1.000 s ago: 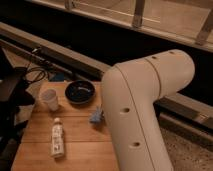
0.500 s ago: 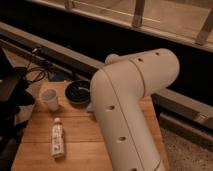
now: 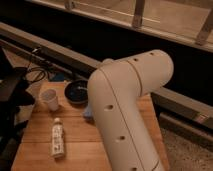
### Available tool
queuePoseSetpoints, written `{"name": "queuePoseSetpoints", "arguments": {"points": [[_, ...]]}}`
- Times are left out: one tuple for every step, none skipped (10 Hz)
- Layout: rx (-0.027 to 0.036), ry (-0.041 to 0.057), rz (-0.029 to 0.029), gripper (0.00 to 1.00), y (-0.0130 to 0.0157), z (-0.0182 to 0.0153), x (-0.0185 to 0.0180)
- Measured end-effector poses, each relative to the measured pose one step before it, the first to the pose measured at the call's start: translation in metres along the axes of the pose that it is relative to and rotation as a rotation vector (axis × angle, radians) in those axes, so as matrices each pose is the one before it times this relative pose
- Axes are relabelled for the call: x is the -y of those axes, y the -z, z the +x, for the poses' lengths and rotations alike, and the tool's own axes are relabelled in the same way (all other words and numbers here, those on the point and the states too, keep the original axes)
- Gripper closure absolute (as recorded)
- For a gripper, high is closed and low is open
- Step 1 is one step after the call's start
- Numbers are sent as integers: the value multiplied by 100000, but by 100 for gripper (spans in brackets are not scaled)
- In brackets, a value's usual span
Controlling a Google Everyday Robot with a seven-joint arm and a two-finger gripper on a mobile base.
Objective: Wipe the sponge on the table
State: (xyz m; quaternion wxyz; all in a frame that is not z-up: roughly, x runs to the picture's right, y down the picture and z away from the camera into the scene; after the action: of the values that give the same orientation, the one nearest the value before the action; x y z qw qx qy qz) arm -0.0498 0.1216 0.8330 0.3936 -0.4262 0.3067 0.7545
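Note:
The wooden table (image 3: 35, 150) fills the lower left of the camera view. My gripper holds a blue sponge (image 3: 88, 111), just below a dark bowl. Only the sponge's left edge shows past my white arm (image 3: 125, 110). The arm's thick links cross the middle of the picture and cover the table's right half. My gripper is hidden somewhere behind the arm, on the far side at the sponge, so it does not show.
A dark bowl (image 3: 76, 92) sits at the table's back edge, with a white cup (image 3: 50, 99) to its left. A small bottle (image 3: 58, 139) lies flat nearer the front. A black object (image 3: 12, 92) and cables (image 3: 35, 75) are at the left. A dark ledge and railing run behind.
My arm has swung left across the view, now covering most of the sponge and the bowl's right side. The cup, bowl and bottle have not moved.

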Motion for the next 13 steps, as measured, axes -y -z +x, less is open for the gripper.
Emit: {"name": "queuePoseSetpoints", "arguments": {"points": [[-1381, -866, 427, 84, -758, 1510, 1229], [-1234, -977, 413, 84, -596, 1253, 1122], [-945, -2013, 465, 84, -357, 912, 1329], [-188, -3030, 116, 84, 145, 423, 1824], [426, -1255, -176, 84, 213, 35, 659], [966, -1280, -249, 84, 405, -247, 616], [1432, -1172, -800, 84, 756, -834, 257], [831, -699, -587, 84, 604, -832, -13], [814, 290, -802, 84, 709, -1224, -692], [393, 1093, -620, 84, 489, -1143, -978], [-91, 1727, -676, 84, 218, -862, -1195], [-847, 2102, -696, 84, -152, -357, -1060], [-1822, 2803, -830, 84, -405, 100, -949]]}}
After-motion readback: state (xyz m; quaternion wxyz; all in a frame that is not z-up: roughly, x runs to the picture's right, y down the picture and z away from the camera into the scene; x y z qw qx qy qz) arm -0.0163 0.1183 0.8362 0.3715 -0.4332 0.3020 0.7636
